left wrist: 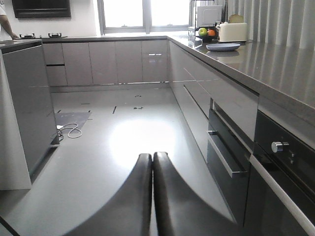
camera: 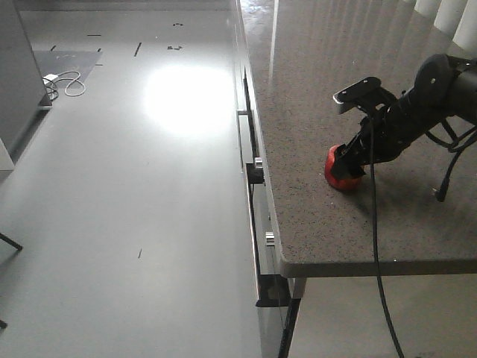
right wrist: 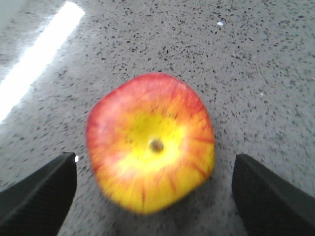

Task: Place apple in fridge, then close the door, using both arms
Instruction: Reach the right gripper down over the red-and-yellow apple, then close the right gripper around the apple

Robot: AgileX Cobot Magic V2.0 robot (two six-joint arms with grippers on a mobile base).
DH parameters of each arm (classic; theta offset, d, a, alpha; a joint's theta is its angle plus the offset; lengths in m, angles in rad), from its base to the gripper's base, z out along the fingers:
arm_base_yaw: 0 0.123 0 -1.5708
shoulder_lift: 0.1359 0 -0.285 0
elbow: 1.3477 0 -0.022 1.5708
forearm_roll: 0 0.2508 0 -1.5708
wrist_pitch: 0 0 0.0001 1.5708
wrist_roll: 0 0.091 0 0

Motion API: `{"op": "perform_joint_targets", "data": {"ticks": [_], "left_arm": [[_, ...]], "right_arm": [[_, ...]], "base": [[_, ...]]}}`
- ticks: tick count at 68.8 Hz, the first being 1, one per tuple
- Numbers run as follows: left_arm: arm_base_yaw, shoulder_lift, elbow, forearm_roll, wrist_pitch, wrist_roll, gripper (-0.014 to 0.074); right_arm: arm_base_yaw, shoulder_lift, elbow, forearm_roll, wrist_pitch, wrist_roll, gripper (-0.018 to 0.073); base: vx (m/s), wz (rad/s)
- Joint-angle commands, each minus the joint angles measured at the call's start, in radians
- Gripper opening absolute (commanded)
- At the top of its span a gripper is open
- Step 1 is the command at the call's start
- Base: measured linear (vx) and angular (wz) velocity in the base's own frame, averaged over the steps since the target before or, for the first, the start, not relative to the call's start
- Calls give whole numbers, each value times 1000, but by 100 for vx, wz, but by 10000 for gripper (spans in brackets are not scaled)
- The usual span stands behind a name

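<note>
Kitchen scene, glossy grey floor with a big glare patch and a long speckled grey desk running down the right side. Counting things up: one apple and two grippers, that's the main stuff.

The apple sits on the desk not far from the near edge. Its stem dimple faces straight up at the wrist camera, red round the outside and yellow in the middle. The right gripper is down over it and spread wide, with its fingers one on each side of the apple. In the wrist view there's bare desk showing between each finger and the fruit, so no contact as far as I can see. The left gripper is off the desk, hanging over the floor with its two fingers pressed together and nothing between them.

Containers: way down at the far corner of the desk there's one blue plate, and I can't see anything on it from this angle. Behind it are two fruits, one green fruit and one orange fruit, sitting in something dark that's too small to make out. A cream toaster stands right beside them. One white cable lies looped on the floor over by the left-hand cabinet
</note>
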Motion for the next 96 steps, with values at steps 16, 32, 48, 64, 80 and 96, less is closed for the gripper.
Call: {"op": "perform_joint_targets", "data": {"ticks": [16, 32, 48, 64, 80, 96], "left_arm": [[-7, -14, -16, -10, -69, -1, -6], [-7, -14, -16, -10, -69, -1, -6], [-7, -14, -16, -10, -69, -1, -6], [-7, -14, -16, -10, -69, -1, -6], [-7, -14, -16, -10, -69, -1, -6], [-7, -14, -16, -10, -69, -1, -6]], "right_arm": [[0, 46, -79, 56, -31, -145, 585], [0, 45, -79, 125, -32, -174, 426], [0, 4, -79, 156, -24, -74, 251], [0, -70, -79, 231, 88, 26, 143], [27, -190, -1, 287, 130, 131, 121], [164, -400, 268, 364, -3, 125, 123]], "base": [[0, 0], [0, 0], [0, 0], [0, 0], [0, 0], [0, 0]]}}
